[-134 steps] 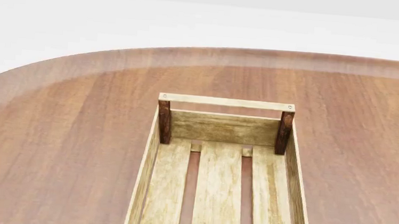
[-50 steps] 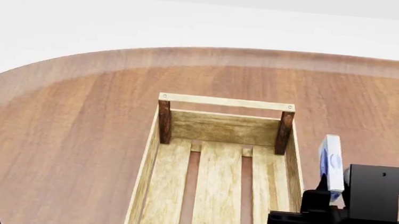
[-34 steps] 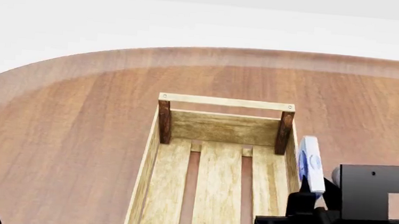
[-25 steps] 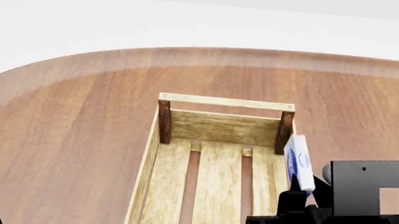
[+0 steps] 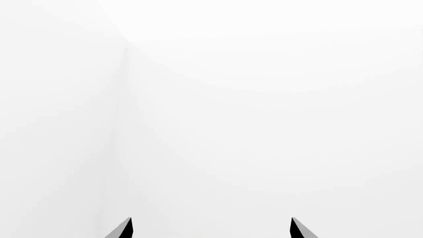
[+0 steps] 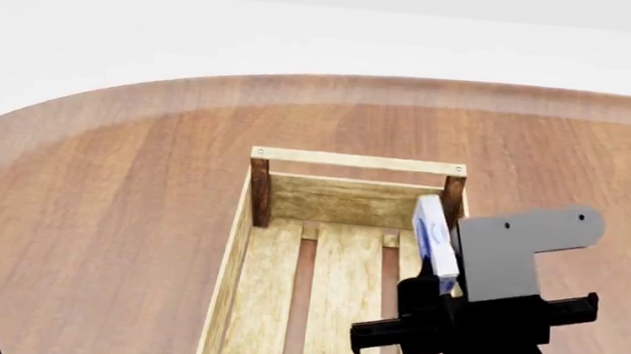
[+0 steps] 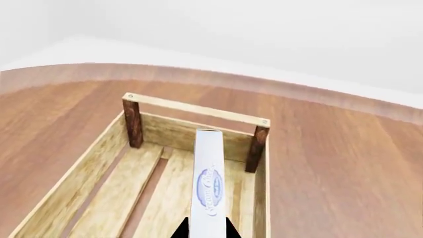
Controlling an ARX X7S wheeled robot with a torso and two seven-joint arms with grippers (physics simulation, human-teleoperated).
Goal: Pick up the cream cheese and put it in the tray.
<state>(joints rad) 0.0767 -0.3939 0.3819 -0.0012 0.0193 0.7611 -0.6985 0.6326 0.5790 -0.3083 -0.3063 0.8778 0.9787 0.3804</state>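
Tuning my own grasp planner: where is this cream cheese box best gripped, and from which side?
By its lower end, pinching the two broad faces. The cream cheese is thin and stands on edge over the tray, so the right gripper comes from below, its near end.

The cream cheese [image 6: 433, 234] (on edge) hangs over the tray's [image 6: 244, 256] right side.

A rounded reddish-brown wooden table [image 6: 121, 212] with a paler rim stands against a plain white backdrop.
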